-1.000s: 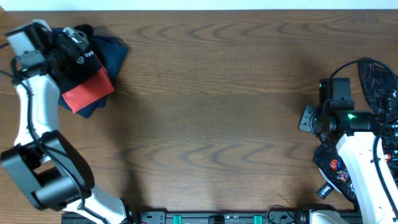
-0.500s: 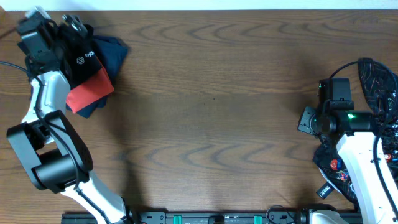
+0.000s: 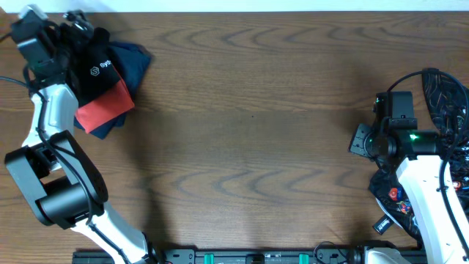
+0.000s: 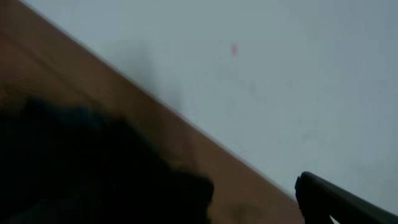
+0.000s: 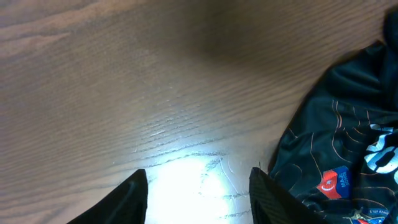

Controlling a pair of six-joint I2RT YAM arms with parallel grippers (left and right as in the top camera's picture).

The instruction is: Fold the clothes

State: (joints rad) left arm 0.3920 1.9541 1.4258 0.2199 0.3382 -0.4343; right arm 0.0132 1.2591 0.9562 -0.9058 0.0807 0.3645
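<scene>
A folded black garment with a white hexagon logo (image 3: 97, 71) lies on top of a pile at the table's far left corner, over a red garment (image 3: 102, 111) and a navy one (image 3: 135, 59). My left gripper (image 3: 77, 22) is at the back edge of the pile, tilted toward the wall. The left wrist view shows one finger (image 4: 336, 202) far to the right and blurred black fabric (image 4: 93, 168) at lower left, so the jaws look open. My right gripper (image 5: 198, 193) is open and empty over bare wood (image 3: 363, 139), beside a dark garment with thin-line print (image 5: 342, 143).
The dark printed clothes (image 3: 447, 95) are heaped at the right edge of the table around the right arm. A pale wall (image 4: 261, 74) runs along the table's back edge, right behind the left gripper. The wooden table (image 3: 249, 132) stretches between the two piles.
My left arm has swung back and to the left at the pile's far corner and tilted up toward the wall. The pile and the right arm have not moved.
</scene>
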